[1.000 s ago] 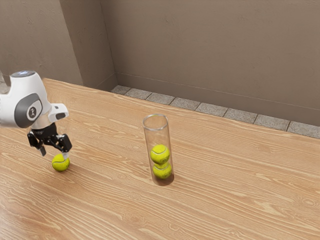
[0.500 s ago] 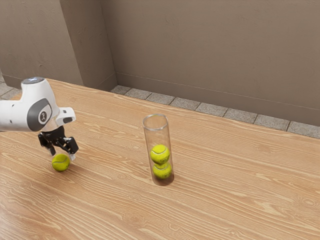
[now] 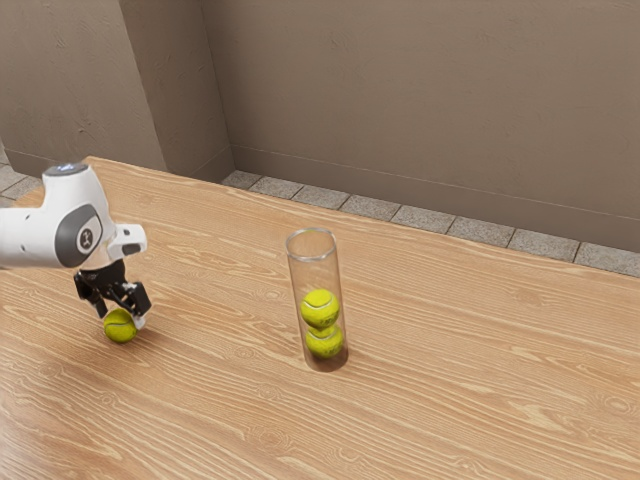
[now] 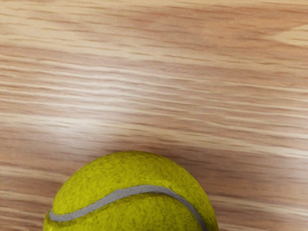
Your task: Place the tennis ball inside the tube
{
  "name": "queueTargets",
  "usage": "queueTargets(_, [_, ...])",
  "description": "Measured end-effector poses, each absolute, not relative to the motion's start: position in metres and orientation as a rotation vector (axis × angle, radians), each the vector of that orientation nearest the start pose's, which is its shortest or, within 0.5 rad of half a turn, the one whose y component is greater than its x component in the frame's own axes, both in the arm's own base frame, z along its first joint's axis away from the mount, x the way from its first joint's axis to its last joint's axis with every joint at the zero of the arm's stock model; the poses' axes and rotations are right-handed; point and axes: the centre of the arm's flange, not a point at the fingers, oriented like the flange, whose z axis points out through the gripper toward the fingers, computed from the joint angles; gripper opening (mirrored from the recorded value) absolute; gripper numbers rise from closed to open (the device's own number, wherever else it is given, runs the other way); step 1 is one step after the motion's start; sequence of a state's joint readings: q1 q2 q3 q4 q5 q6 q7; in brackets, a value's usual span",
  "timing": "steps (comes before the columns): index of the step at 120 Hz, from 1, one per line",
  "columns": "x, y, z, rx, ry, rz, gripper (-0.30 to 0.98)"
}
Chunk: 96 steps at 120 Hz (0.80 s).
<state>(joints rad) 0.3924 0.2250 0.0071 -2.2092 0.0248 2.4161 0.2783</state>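
- The loose tennis ball sits on the wooden table, right beneath my gripper, toward the exterior view's left.
- My wrist view gives me its yellow felt up close, with a grey seam curving across it and table grain beyond; from the side camera that seam is just a thin line.
- Jaws: I can't tell from here whether they have closed on the ball or stand wide around it.
- The exterior view gives me what the wrist view doesn't: the clear tube, upright on the table, well apart from the loose ball toward that view's right.
- Two balls are stacked inside it, an upper ball over a lower ball.
- Past the table, that same view has grey floor tiles and a brown wall.
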Motion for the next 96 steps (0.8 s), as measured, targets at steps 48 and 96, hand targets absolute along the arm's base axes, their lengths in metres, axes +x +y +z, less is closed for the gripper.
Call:
queueTargets(48, [0.507, 0.224, 0.254, -3.138, -0.147, 0.085, 0.54])
queueTargets(96, [0.505, 0.216, 0.284, -3.123, -0.117, 0.028, 0.35])
